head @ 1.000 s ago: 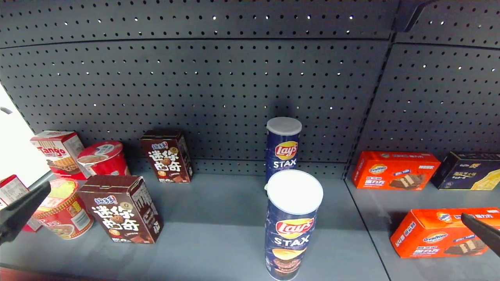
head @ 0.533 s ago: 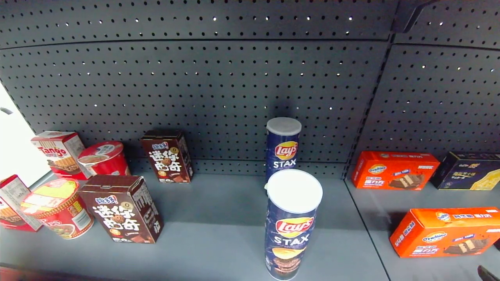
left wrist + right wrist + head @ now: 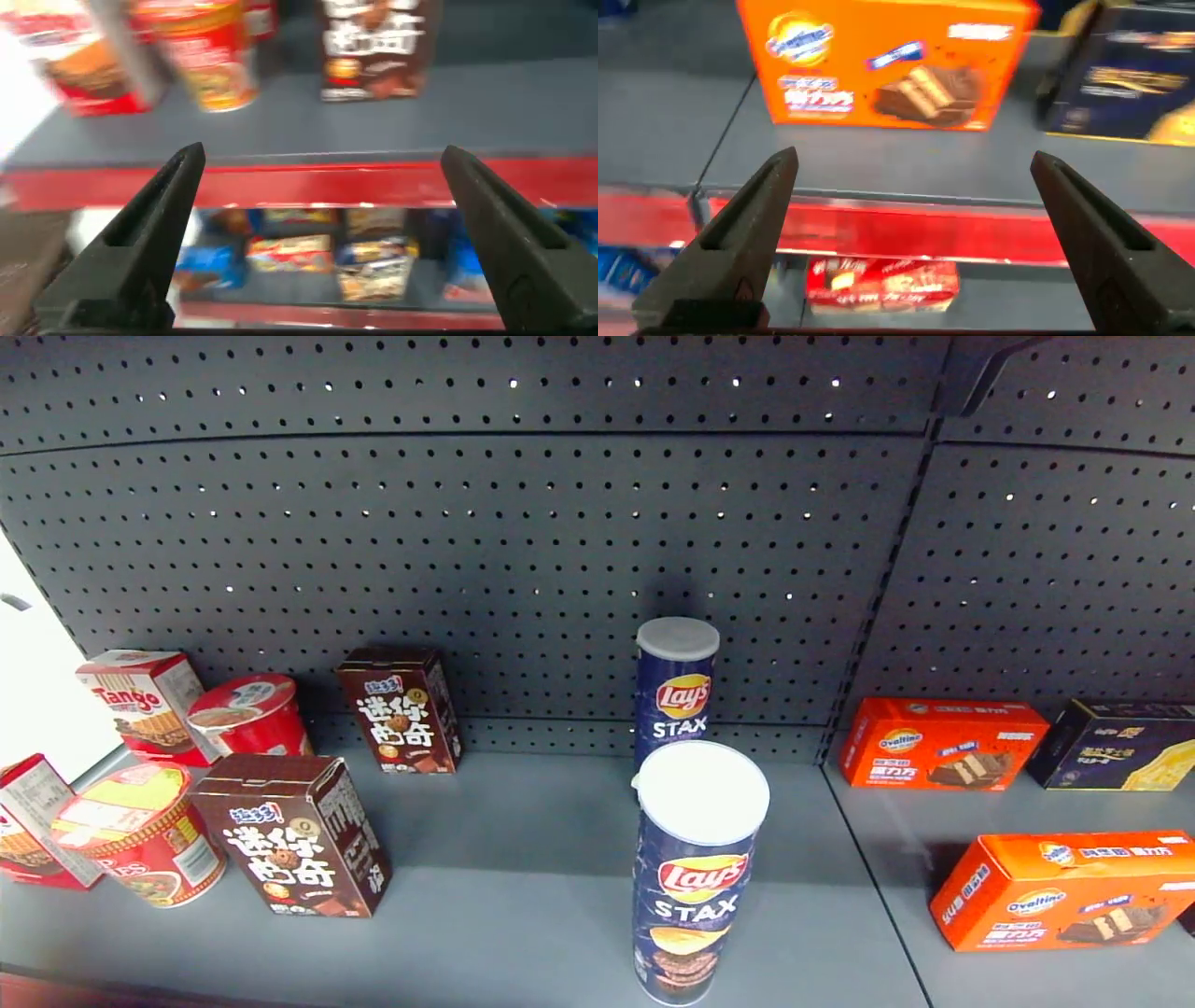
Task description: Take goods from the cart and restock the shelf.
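The grey shelf [image 3: 523, 831] holds two tall blue chip cans, one at the front [image 3: 700, 868] and one at the back [image 3: 677, 686]. Left of them stand two brown biscuit boxes [image 3: 299, 835] and red cup noodles [image 3: 140, 831]. Orange boxes [image 3: 1060, 891] lie on the right. My left gripper [image 3: 322, 154] is open with nothing between its fingers, low in front of the shelf's red edge [image 3: 299, 184], facing a brown box [image 3: 374, 47] and a cup [image 3: 206, 47]. My right gripper [image 3: 913, 161] is open and holds nothing, facing an orange box [image 3: 887, 61].
A dark blue box [image 3: 1111, 745] lies at the back right, also beside the orange box [image 3: 1120, 79]. A red wafer box [image 3: 140, 700] stands far left. A pegboard wall [image 3: 523, 541] backs the shelf. Packaged goods [image 3: 299, 261] sit on a lower level; a red pack [image 3: 882, 285] lies below the right side.
Both grippers' dark fingertips, at the head view's lower left and right edges a second ago, have dropped out of that view. The goods on the shelf have not moved.
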Controlling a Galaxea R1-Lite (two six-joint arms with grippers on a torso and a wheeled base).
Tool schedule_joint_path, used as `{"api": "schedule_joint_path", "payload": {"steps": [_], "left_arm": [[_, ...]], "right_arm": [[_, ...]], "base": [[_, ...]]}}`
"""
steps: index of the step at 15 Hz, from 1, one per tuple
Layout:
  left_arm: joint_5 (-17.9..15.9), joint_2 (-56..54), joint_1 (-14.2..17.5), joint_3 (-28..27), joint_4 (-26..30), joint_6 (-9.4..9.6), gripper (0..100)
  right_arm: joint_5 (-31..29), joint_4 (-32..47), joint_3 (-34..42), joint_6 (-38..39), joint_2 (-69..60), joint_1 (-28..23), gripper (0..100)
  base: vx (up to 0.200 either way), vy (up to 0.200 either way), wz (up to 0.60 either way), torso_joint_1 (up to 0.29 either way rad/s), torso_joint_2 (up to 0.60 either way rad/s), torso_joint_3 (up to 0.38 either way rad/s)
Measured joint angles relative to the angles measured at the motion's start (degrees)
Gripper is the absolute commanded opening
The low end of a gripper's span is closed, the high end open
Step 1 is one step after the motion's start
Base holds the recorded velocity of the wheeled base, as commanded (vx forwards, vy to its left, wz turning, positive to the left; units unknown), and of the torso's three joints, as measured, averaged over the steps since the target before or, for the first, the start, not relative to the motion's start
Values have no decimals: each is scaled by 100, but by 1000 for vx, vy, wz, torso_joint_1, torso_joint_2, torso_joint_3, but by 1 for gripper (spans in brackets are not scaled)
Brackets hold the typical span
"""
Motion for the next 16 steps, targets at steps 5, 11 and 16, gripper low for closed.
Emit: {"api": "schedule_joint_path", "payload": {"steps": [5,11,16], "left_arm": [[-135,-74,-9,480,-564,-129,100],[255,-82,-9,670,-663,-313,100],[249,-82,-9,681,-663,-305,100]], "right_arm": [[44,121,-24,187,-378,-167,100],[162,123,-24,189,-433,-168,100],[291,145,-27,383,-436,-171,100]], "base": [[0,0,0,0,0,0],[0,0,0,0,0,0],[-40,0,0,0,1,0]]}}
